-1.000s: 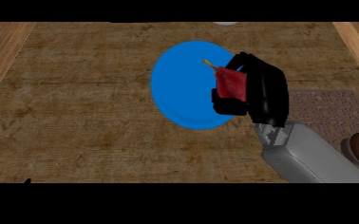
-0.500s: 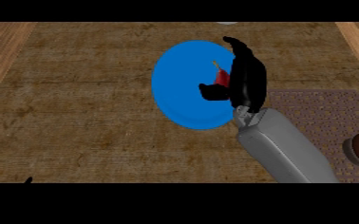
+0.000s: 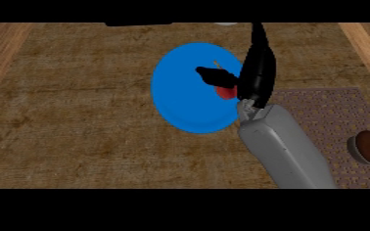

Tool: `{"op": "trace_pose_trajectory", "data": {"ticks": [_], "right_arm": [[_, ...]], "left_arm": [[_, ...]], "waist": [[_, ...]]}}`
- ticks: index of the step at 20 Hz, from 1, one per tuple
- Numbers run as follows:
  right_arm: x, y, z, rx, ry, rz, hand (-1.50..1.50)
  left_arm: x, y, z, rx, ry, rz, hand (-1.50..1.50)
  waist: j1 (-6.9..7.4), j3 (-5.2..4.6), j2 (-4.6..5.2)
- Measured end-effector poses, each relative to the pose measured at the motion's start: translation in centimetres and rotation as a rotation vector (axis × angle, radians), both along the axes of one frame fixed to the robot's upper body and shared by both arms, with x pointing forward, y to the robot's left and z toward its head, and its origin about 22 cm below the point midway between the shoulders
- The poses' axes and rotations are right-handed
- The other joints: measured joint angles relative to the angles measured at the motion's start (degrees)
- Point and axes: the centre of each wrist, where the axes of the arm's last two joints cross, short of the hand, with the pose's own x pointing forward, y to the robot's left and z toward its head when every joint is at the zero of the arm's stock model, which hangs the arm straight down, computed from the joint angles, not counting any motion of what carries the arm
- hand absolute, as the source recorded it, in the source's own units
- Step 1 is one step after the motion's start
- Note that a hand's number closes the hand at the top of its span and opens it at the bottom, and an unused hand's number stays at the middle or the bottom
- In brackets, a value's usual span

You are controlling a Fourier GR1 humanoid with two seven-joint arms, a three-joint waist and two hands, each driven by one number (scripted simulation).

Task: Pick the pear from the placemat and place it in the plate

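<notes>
Hanging over the right side of the blue plate (image 3: 180, 98), the right hand (image 3: 257, 73) shows edge-on, its fingers stretched toward the desk's far edge and its grey forearm (image 3: 285, 147) running back to the near edge. The thumb (image 3: 213, 76) juts out leftward across the plate and extends over the pear (image 3: 226, 92), a small patch of red showing between thumb and palm. From this angle it cannot be told whether the hand is pinching the fruit or has let go of it, as most of the fruit is hidden. Whether the pear touches the plate or is held just above it cannot be told either. The plate lies around the middle of the wooden desk (image 3: 80, 107), nearer the far edge. A brown woven placemat (image 3: 325, 110) lies by the right edge, just beside the plate, partly under the forearm. A dark brown round object (image 3: 360, 144) shows cut off at the right edge.
</notes>
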Motion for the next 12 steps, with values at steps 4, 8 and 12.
{"op": "trace_pose_trajectory", "data": {"ticks": [4, 8, 12], "right_arm": [[-0.4, -0.7, -0.1, 0.115, -0.054, -0.023, -1.5], [-1.3, -1.9, -1.1, 0.179, -0.087, -0.038, -1.5], [-2.6, -2.9, -2.2, 0.192, -0.102, -0.024, -1.5]], "left_arm": [[-0.7, 0.0, -0.2, 0.002, 0.003, 0.019, 0.0], [-1.4, 0.1, -0.2, 0.001, 0.01, 0.031, 0.0], [-2.0, 0.1, -0.2, 0.002, 0.016, 0.044, 0.0]], "waist": [[-1.04, 0.19, -0.21], [-1.95, 0.25, -0.4], [-2.83, 0.26, -0.62]]}}
